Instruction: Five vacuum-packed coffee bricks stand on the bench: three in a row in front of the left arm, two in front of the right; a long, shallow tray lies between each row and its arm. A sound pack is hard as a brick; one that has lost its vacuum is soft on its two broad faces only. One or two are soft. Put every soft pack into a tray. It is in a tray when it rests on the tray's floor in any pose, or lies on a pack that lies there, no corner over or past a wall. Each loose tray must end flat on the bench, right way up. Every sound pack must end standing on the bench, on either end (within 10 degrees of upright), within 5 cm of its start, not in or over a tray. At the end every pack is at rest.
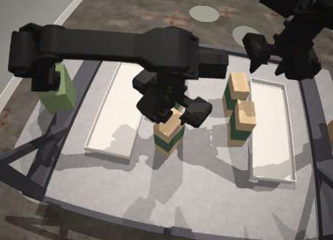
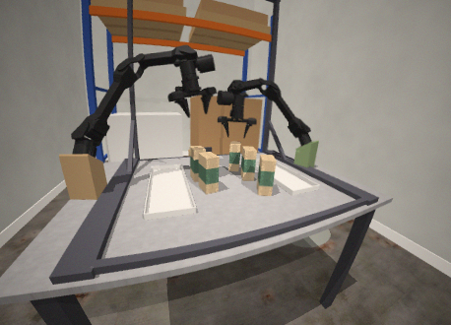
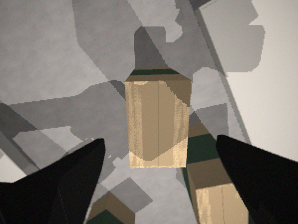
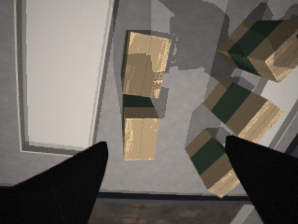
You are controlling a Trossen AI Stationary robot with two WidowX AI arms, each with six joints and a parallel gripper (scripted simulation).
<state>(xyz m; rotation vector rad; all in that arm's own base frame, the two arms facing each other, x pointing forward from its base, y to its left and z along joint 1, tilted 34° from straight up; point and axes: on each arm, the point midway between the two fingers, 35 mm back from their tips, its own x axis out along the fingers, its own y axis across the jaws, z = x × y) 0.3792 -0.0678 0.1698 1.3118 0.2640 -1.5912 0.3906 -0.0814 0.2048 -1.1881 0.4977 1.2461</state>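
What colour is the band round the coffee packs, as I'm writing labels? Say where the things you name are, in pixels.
Dark green [image 1: 238,134] [image 2: 209,176] [image 4: 231,102]; the exterior view shows it best.
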